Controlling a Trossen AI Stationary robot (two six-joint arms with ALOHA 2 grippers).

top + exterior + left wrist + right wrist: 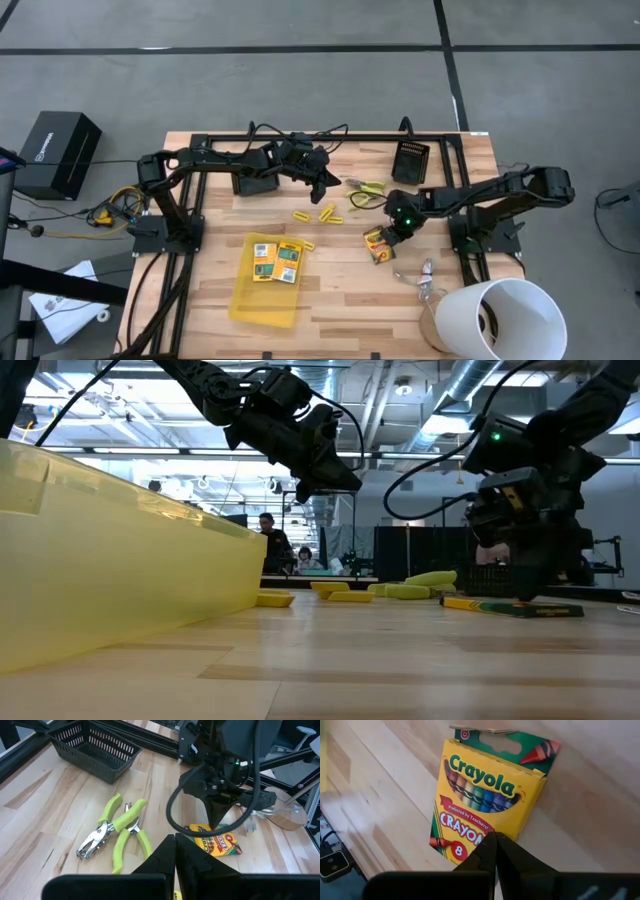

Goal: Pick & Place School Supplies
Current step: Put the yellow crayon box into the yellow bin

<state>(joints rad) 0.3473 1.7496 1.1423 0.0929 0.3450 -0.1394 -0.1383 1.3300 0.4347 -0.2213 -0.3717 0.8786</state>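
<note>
A yellow-green Crayola crayon box (490, 790) lies flat on the wooden table, right of centre (380, 245). My right gripper (495, 839) is shut, slanting down onto its printed face (215, 825). My left gripper (328, 185) is shut and empty, hanging in the air over the table's far middle (335, 485). Two more printed boxes (275, 262) lie in the translucent yellow tray (262, 300). Short yellow sticks (328, 212) lie on the table between the grippers. Two green-handled tools (117, 827) lie side by side beyond them. My right gripper's shut fingertips come down on the crayon box's printed face near its "8" end (470, 832), slanting from above. In the low view the tips (523, 595) reach the box's top. The box lies flat on the table.
A black mesh basket (410, 158) stands at the far edge. A large white cup (505, 318) stands at the near right corner, with silvery clips (420, 275) beside it. Black frame rails (300, 140) run along the table's far side and left side.
</note>
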